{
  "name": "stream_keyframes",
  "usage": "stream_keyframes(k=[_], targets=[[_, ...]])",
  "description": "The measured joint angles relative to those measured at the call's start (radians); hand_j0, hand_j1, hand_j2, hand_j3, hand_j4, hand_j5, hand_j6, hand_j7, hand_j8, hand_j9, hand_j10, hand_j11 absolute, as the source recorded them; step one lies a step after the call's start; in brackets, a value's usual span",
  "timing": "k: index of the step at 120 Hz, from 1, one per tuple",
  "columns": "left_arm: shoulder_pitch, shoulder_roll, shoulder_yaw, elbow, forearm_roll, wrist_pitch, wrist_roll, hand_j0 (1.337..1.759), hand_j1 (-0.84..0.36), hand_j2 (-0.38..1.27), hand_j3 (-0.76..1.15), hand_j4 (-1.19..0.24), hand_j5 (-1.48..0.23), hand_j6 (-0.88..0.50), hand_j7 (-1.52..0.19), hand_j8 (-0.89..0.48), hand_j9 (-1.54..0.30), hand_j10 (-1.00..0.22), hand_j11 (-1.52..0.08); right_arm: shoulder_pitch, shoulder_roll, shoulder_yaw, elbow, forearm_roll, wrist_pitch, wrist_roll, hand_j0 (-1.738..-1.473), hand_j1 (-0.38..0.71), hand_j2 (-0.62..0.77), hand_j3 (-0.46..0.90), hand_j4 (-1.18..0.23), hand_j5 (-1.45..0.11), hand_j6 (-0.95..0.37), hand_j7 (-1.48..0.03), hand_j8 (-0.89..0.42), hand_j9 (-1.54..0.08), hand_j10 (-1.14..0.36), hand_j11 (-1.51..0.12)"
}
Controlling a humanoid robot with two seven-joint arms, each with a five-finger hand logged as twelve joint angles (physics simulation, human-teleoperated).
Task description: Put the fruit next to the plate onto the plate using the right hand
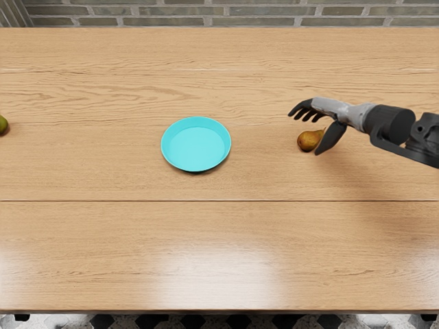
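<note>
Our right hand (321, 112), fingers spread, holds nothing; the pear (309, 140) sits at its six o'clock, plate (165, 145) at nine.

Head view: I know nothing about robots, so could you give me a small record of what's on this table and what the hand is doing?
table: wooden
plate: teal, mid-table, nothing on it
pear: lies on the table right of the plate, apart from it
right hand: open, hovers at the pear, thumb beside it, not closed on it
other fruit: greenish, cut off at the left edge
progress: pear not yet on the plate
</note>
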Motion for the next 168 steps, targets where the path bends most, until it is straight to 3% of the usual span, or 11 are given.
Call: stream_keyframes(k=[132, 168], targets=[[0.0, 0.0, 0.0, 0.0, 0.0, 0.0, 0.0, 1.658, 0.32, 0.0, 0.0, -0.02, -0.03, -0.02, -0.03, -0.02, -0.03, -0.02, -0.03, -0.001, 0.065, -0.085, -0.066, -0.014, -0.085, 0.004, -1.658, 0.15, -0.08, 0.0, -0.43, -0.54, -0.42, -0.55, -0.43, -0.54, -0.42, -0.55], [0.0, 0.0, 0.0, 0.0, 0.0, 0.0, 0.0, 1.658, 0.32, 0.0, 0.0, -0.02, -0.03, -0.02, -0.03, -0.02, -0.03, -0.02, -0.03, -0.002, 0.087, -0.097, -0.094, -0.017, -0.099, 0.005, -1.658, 0.17, -0.08, 0.0, -0.46, -0.54, -0.45, -0.57, -0.46, -0.54, -0.52, -0.57]])
